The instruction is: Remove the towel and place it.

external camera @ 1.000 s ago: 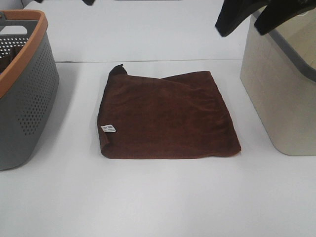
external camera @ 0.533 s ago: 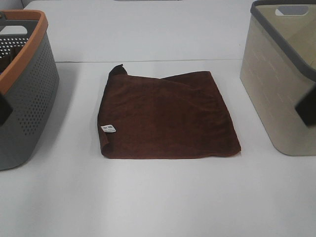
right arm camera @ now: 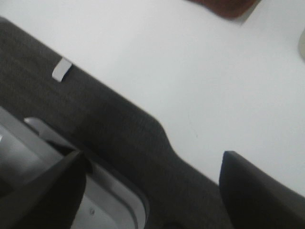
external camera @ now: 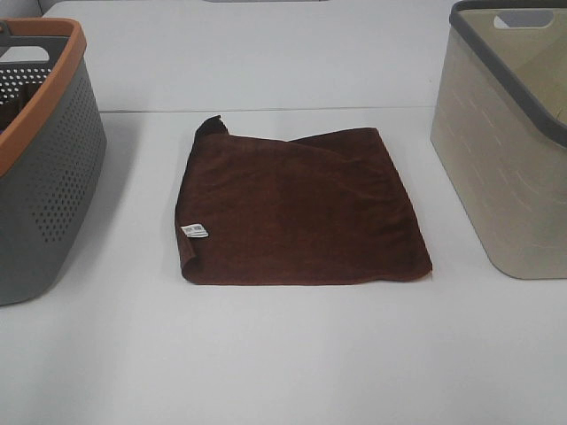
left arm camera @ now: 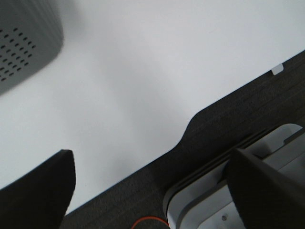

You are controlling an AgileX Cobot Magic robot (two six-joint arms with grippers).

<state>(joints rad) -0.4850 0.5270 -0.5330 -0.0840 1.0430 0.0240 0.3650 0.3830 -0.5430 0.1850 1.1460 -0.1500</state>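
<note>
The dark brown towel [external camera: 301,208] lies folded flat on the white table, midway between the two baskets, its small white label [external camera: 194,231] at the left edge. One corner of the towel [right arm camera: 228,6] shows in the right wrist view. Neither gripper appears in the exterior high view. My left gripper [left arm camera: 157,191] is open with nothing between its black fingers [left arm camera: 38,191], over the table's front edge. In the same way, my right gripper [right arm camera: 152,191] hangs open and empty above the front edge.
A grey perforated basket [external camera: 44,177] with an orange rim stands at the left, and its corner [left arm camera: 26,43] shows in the left wrist view. A beige basket [external camera: 505,150] with a grey rim stands at the right. Dark floor and a white base [left arm camera: 267,191] lie below the table's edge.
Both arms have pulled back out of the exterior high view: dark gripper parts were at the top right a second ago and at both side edges half a second ago. The towel has not moved.
</note>
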